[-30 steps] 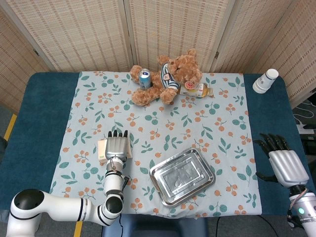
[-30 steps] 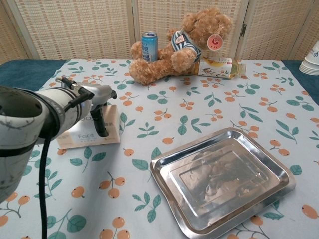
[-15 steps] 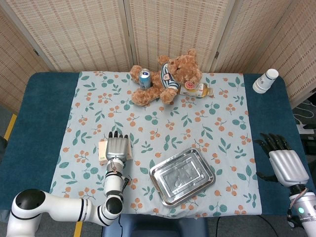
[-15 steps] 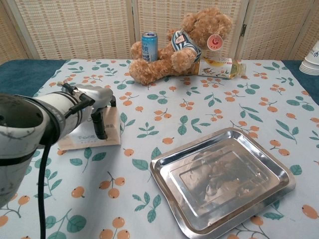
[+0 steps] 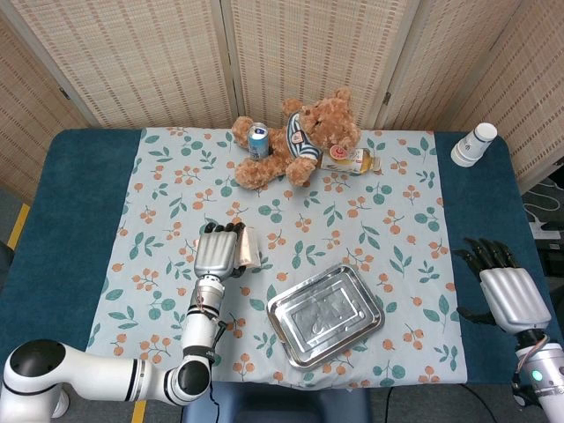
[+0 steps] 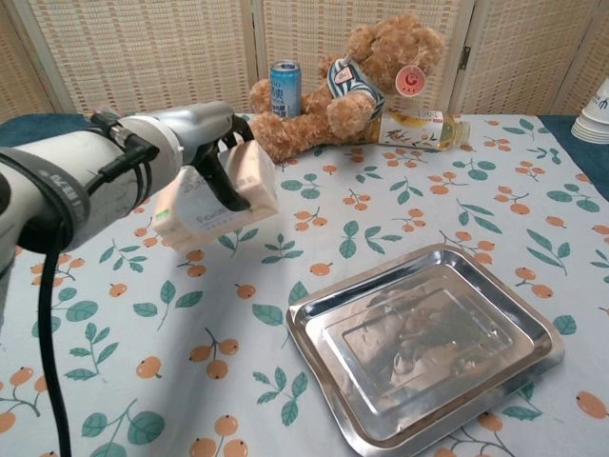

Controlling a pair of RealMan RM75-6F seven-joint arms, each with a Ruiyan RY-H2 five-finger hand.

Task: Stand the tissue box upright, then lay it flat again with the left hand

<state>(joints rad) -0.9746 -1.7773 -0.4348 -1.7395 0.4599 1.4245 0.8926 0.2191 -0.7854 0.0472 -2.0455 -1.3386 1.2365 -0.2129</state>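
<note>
Tissue box (image 6: 221, 196) hangs tilted above the floral tablecloth (image 5: 370, 220), gripped by the left hand (image 5: 217, 250). Right hand (image 5: 507, 291) rests with fingers spread and nothing held, over the blue table (image 5: 75, 211). Metal tray (image 5: 326, 315) lies nearby; woven screens (image 5: 291, 53) stand behind.

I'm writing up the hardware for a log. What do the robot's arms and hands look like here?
Both arms have glossy white shells with black joint bands. The left hand and right hand have silver-grey metal backs and black fingers. A black cable runs along the left arm, and a small green light glows at the right wrist.
</note>
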